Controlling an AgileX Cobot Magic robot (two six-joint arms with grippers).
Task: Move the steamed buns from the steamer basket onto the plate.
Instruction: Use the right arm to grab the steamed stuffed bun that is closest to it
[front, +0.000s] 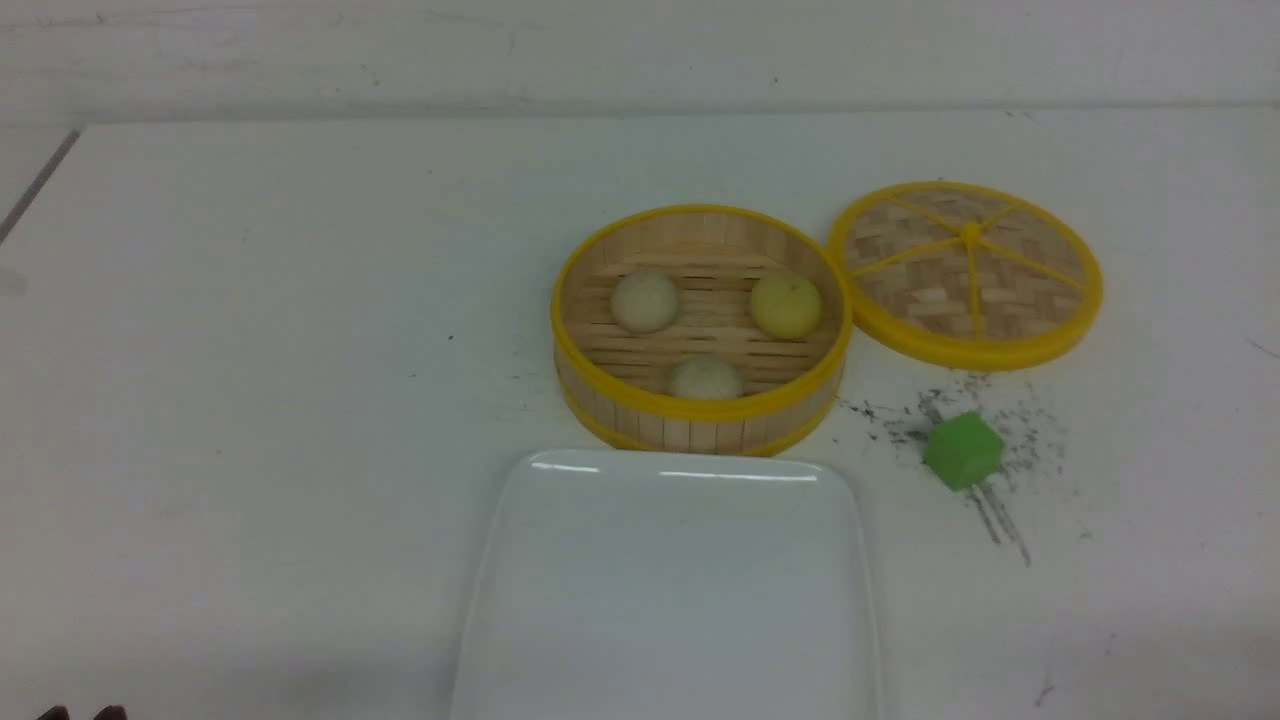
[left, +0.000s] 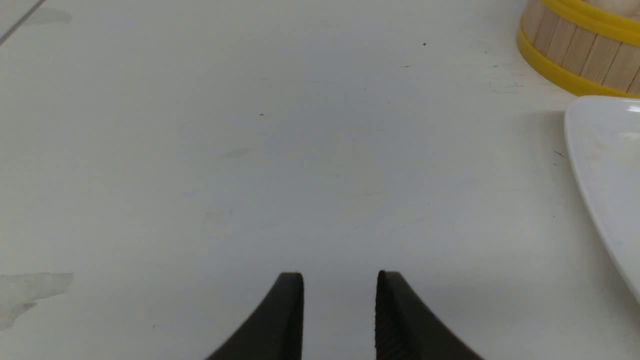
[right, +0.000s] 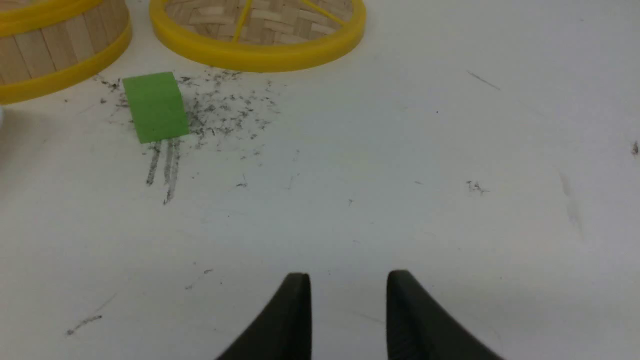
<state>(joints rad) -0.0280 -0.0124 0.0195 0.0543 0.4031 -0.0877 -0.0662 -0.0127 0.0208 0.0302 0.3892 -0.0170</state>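
buns (front: 646, 301) in basket (front: 690, 432), plate (front: 670, 600) before it — lid (front: 965, 270) right

You can reach straight down into the uncovered round bamboo steamer basket (front: 700, 432). Bare tabletop (front: 250, 350) lies open on its left; a yellow-rimmed woven lid (front: 966, 275) and green cube (front: 962, 450) crowd its right.

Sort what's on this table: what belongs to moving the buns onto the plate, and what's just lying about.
For the job:
steamer basket
left off-white bun
pale yellow bun
near off-white bun
plate, with nothing on it

Lying about:
woven lid, flat beside the basket
green cube
dark scuff marks around the cube
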